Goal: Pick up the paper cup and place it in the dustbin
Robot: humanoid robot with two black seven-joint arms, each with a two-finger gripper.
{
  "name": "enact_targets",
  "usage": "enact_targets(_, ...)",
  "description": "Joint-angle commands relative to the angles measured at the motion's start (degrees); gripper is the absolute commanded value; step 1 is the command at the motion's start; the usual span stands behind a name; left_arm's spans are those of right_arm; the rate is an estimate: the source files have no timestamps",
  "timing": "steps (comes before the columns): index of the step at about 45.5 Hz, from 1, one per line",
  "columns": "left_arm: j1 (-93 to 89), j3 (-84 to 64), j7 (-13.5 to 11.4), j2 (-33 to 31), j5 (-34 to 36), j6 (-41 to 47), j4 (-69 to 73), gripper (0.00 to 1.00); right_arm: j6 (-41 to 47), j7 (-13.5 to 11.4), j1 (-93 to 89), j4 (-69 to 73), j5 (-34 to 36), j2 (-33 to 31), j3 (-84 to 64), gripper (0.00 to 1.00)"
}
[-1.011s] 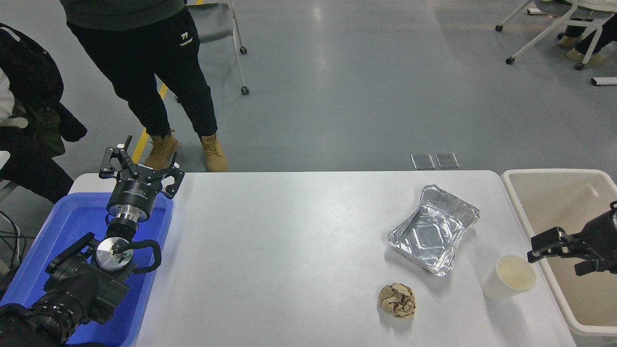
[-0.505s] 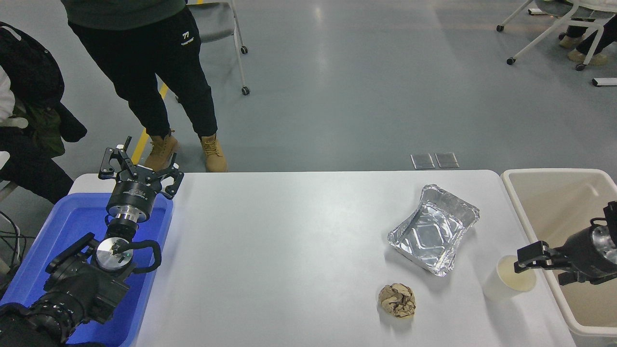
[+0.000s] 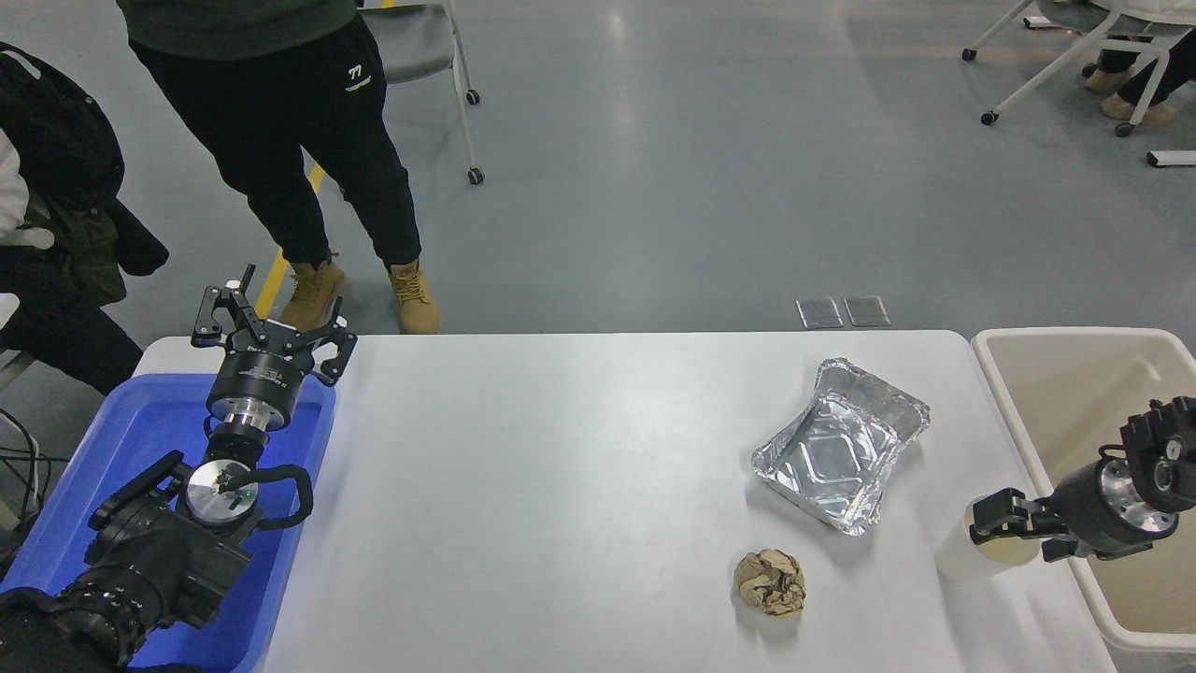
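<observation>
The paper cup [image 3: 955, 556] stands upright near the table's [image 3: 561, 486] right edge, just beside the dustbin [image 3: 1018, 411]. The right gripper [image 3: 1004, 523] is over the cup's mouth; whether its fingers are spread or pinching is unclear. The left gripper [image 3: 271, 332], spread, rests over the blue tub [image 3: 103, 458] at the left edge.

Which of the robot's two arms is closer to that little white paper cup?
The right. Its right gripper is over the paper cup, at the table's right edge beside the dustbin. The left gripper is parked far away across the table, above the blue tub.
</observation>
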Motion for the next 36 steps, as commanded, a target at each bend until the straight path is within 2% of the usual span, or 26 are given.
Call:
enact_targets(1,0.0,0.0,0.0,0.0,0.0,-0.1,0.0,0.99,-0.6,0.0,-0.3,-0.1,-3.0,0.6,0.3,0.30)
enact_targets(5,0.0,0.0,0.0,0.0,0.0,-0.1,0.0,0.99,-0.5,0.0,0.2,0.0,-3.9,0.6,0.2,0.10)
enact_targets(8,0.0,0.0,0.0,0.0,0.0,-0.1,0.0,0.99,-0.5,0.0,0.4,0.1,-4.2,0.5,0.2,0.00)
enact_targets(22,0.0,0.0,0.0,0.0,0.0,-0.1,0.0,0.99,-0.5,2.2,0.5,0.2,-4.3,0.5,0.2,0.00)
enact_targets(36,0.0,0.0,0.0,0.0,0.0,-0.1,0.0,0.99,-0.5,2.4,2.3,0.7,-4.3,0.1,-0.1,0.00)
